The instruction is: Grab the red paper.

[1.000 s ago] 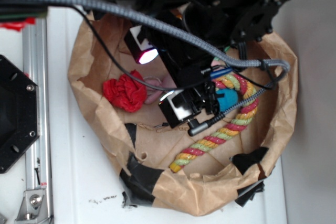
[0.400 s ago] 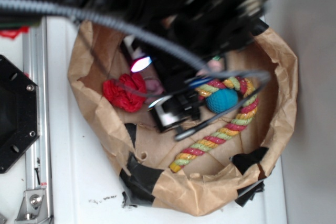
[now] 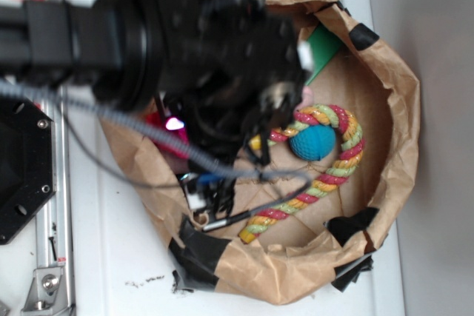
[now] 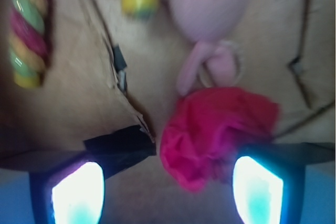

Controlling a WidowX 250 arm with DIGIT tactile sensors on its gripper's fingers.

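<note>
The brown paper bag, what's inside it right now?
Inside the brown paper bag: a striped rope cane curling round a teal ball, the red paper and a pink plush toy. The arm hides most of the bag's left half.

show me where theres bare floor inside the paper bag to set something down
One bare patch lies right of the rope cane, up to the bag wall. Another sits inside the cane's curve, below the teal ball. The left side is crowded: the arm covers it, and the wrist view shows the red paper touching the pink plush toy, with the gripper hanging over them.
</note>
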